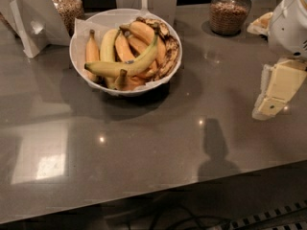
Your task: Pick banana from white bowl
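Gripper (275, 91) at right edge, fully open; approach from above, grab top banana (128, 66) mid-length, clear of upper-left white bowl (140, 91) rim.

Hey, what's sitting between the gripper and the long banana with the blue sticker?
In the camera view the gripper hangs at the right; between it and the banana lie bare countertop, the white bowl's rim and brown-speckled bananas.

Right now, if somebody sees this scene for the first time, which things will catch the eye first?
The white bowl heaped with bananas, at the back left of the grey counter, draws the eye first; one long yellow-green banana lies across the top. The cream gripper hangs at the right edge, well apart from the bowl.
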Controlling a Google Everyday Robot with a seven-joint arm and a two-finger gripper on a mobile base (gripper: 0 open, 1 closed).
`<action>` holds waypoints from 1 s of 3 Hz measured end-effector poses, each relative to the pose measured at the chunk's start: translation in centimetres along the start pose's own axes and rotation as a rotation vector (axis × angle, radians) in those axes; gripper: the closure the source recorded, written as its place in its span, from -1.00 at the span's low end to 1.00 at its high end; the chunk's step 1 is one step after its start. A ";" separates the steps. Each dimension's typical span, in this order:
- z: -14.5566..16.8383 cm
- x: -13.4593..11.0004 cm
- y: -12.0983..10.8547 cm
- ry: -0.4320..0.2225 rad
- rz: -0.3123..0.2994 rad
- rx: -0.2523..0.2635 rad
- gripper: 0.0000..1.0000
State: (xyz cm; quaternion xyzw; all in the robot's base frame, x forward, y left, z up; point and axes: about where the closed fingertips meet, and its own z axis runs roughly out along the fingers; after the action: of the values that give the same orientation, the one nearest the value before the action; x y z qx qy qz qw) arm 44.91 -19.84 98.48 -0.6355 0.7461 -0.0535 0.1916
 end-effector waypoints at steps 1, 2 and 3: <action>-0.2 -4.4 -1.9 -0.103 -0.173 0.085 -1.00; -0.4 -9.8 -3.3 -0.208 -0.363 0.141 -1.00; 0.5 -15.3 -4.3 -0.309 -0.543 0.147 -1.00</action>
State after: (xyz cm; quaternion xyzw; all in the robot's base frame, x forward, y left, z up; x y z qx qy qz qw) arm 50.88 -5.75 102.78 -0.7964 0.5053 -0.0591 0.3269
